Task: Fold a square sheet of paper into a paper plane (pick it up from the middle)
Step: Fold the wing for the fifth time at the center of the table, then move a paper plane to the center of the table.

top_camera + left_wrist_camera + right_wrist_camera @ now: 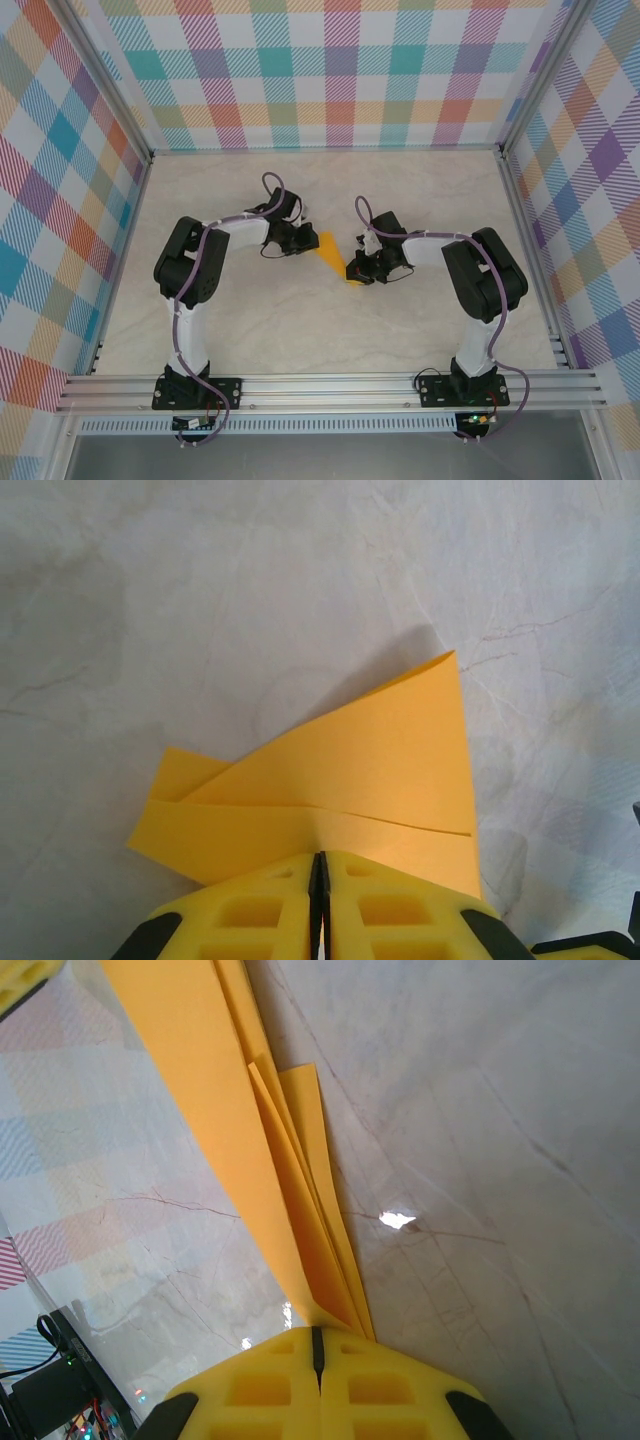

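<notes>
Left gripper (pixel 303 240): jaws drawn together to a hairline slit, pinching the wide end of the paper plane (pixel 331 256). In the left wrist view the yellow fingers (pixel 260 910) meet over the paper's near edge.
Right gripper (pixel 357 274): jaws pressed fully together, clamped on the narrow end. In the right wrist view the folded layers run down into the seam between its 2 fingers.
Paper position: mid-table, spanning the gap between the 2 grippers, wide end toward the left arm, point toward the right arm.
Paper form: orange-yellow wedge of several stacked folds. In the left wrist view 1 flap stands up and throws a shadow on the table (pixel 250 330).
Contact with table: cannot tell whether the underside rests on the surface or hangs just above it.
Edges: the long edges look straight and crisp. Near the right gripper the layers fan slightly apart, and 1 short flap tip pokes out beside the main sheet.
Gripper spacing: near each other, facing across the paper, not touching.
Open room: bare marbled surface on all sides of the paper. The plaid walls (pixel 60 200) are well apart from both grippers.
Arm posture: both elbows bent outward, each short of its side wall.
Near edge: aluminium rail (pixel 330 385) carrying both bases, well apart from the paper.
</notes>
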Motion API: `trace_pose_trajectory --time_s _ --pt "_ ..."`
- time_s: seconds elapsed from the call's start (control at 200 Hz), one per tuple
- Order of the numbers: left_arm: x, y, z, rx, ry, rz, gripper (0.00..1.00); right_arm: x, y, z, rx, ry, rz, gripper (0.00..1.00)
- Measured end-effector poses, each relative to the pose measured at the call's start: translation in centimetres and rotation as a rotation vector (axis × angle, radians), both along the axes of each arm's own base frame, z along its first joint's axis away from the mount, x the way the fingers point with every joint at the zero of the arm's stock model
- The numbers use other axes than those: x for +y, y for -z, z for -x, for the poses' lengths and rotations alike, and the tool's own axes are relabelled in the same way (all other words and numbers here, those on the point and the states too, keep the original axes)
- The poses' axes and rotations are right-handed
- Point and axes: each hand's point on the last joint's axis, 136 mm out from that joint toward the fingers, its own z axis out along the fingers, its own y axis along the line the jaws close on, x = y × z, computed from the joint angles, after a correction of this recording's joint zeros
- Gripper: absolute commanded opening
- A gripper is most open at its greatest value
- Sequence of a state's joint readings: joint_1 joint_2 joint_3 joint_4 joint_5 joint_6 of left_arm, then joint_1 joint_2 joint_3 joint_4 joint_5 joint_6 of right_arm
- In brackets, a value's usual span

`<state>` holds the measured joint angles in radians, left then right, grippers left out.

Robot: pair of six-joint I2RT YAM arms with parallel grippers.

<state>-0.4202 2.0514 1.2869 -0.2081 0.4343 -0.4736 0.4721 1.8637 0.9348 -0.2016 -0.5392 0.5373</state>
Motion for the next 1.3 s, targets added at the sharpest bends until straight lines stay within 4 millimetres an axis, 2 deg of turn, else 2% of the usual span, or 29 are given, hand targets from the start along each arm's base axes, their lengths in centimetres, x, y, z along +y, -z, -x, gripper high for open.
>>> trace_pose_trajectory --time_s 0.105,0.325,0.545,0.63,0.705,0.78,0.865,1.015,1.165,1.3 --pt "0.7 -0.1 -0.8 -0.005 -0.016 -0.001 0.11 0.0 0.0 0.0 0.0 0.0 0.0 0.01" --pt "3.6 -0.2 -3.7 -0.027 -0.081 -0.029 0.11 0.0 0.0 0.0 0.0 0.0 0.0 0.01" --pt "5.0 -0.4 -4.6 -0.034 -0.098 -0.096 0.14 0.1 -0.4 -0.3 -0.018 0.002 -0.006 0.04" --pt "6.8 -0.7 -5.6 -0.056 -0.133 -0.145 0.17 0.0 -0.6 -0.5 -0.03 0.009 0.003 0.09" --pt "8.1 -1.0 -5.9 -0.057 -0.168 -0.178 0.22 -0.4 -0.8 -0.3 -0.028 0.018 0.031 0.22" --pt "8.8 -1.8 -5.7 -0.057 -0.187 -0.199 0.24 -0.8 -1.6 -0.3 -0.038 0.031 0.051 0.37" --pt "9.1 -3.5 -5.1 -0.073 -0.203 -0.21 0.28 -1.3 -3.3 -0.7 -0.077 0.058 0.067 0.5" --pt "9.1 -6.1 -3.4 -0.101 -0.233 -0.229 0.38 -2.0 -7.6 -2.2 -0.22 0.097 0.083 0.65" --pt "7.5 -6.1 -0.9 -0.088 -0.213 -0.285 0.51 -4.0 -9.9 -3.2 -0.335 0.151 0.155 0.76" --pt "4.9 -5.6 1.5 -0.08 -0.175 -0.358 0.64 -6.0 -9.7 -3.6 -0.368 0.202 0.217 0.84"
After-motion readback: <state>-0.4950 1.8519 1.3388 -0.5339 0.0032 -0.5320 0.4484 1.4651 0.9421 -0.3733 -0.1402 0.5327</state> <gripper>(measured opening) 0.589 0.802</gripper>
